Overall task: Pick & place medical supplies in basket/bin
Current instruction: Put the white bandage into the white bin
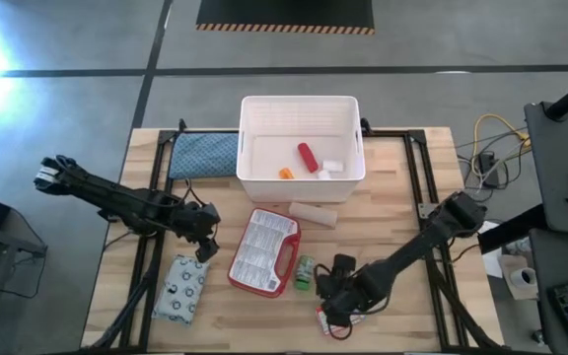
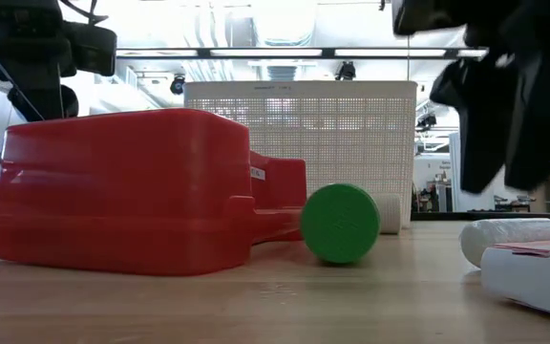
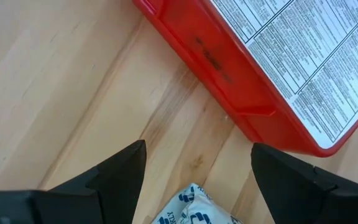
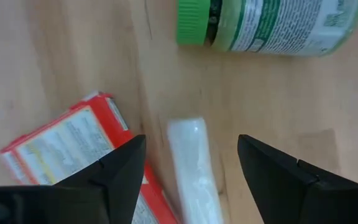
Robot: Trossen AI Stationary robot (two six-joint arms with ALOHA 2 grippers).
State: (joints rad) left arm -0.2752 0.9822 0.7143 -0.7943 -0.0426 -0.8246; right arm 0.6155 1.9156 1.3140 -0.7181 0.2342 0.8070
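Note:
The white slotted basket (image 1: 302, 113) stands at the table's far middle with a red cylinder (image 1: 307, 156) and small white pieces (image 1: 331, 168) inside. The red-edged case (image 1: 264, 251) lies flat at mid-table, with the green bottle (image 1: 306, 273) on its side just right of it. My left gripper (image 1: 205, 247) hangs open between the case (image 3: 260, 74) and the grey-white pouch (image 1: 182, 288), whose corner (image 3: 190, 205) shows between its fingers. My right gripper (image 1: 333, 296) is open above a small white tube (image 4: 194, 168). The red-and-white box (image 4: 67, 149) lies beside the tube, and the bottle (image 4: 272, 22) is beyond them.
A blue quilted pad (image 1: 205, 155) lies left of the basket. A pale roll (image 1: 313, 213) rests between the basket and the case. In the low view the case (image 2: 132, 191) and the bottle's cap (image 2: 342, 223) stand in front of the basket (image 2: 299, 143). The grey-white pouch lies at the near left.

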